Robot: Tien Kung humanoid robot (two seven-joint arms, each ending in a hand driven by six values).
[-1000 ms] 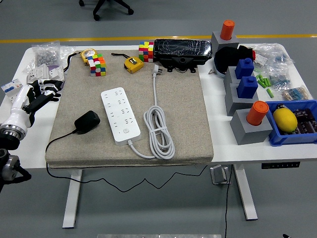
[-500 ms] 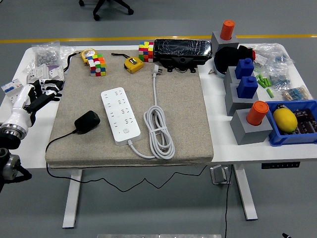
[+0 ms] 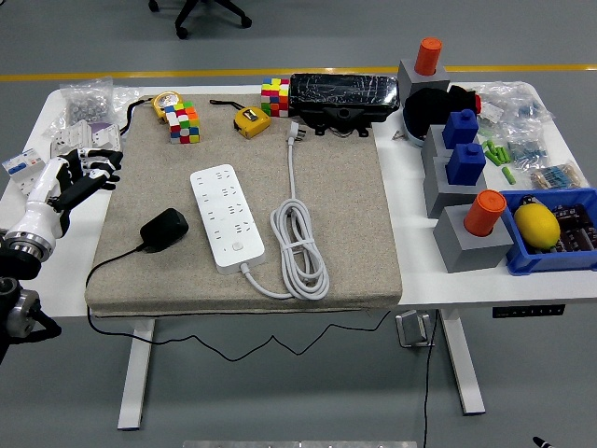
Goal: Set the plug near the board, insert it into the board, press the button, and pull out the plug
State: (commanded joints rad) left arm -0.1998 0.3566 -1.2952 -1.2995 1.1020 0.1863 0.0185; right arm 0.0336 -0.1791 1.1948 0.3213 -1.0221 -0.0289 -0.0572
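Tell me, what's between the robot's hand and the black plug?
Nothing. In the head view, only bare beige mat lies between the left hand and the black plug.

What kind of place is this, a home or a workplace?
Probably a robotics lab or test room, not a home. A white table with metal legs stands on grey floor marked with a yellow line, an office chair base shows behind, and a robot's left hand reaches in.

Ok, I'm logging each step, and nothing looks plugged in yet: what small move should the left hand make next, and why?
Probably carry the left hand right and toward the near edge to the black plug. The hand hangs open at the mat's left edge, holding nothing, and the plug lies untouched just left of the white power strip.
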